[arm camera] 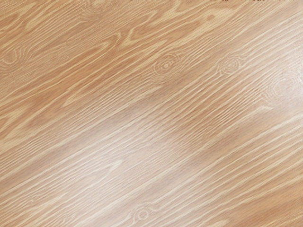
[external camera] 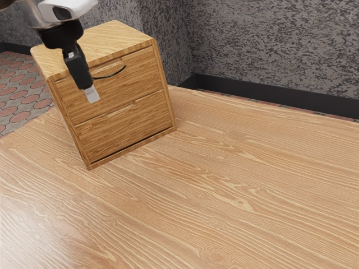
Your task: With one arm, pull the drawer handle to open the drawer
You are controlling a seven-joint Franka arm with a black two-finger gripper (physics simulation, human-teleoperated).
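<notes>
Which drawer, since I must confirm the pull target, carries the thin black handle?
The upper drawer: a black handle curves across its front beside the gripper; the lower drawer shows no black one.

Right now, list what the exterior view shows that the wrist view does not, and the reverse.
Exterior view: a wooden cabinet on the table, its upper drawer and lower drawer both looking shut, a dark curved handle on the upper one, and the gripper hanging near that handle's end on the exterior view's left. Wrist view: a close stretch of wood grain with knot swirls; cabinet or table, I cannot tell. Shared: light wood grain.
</notes>
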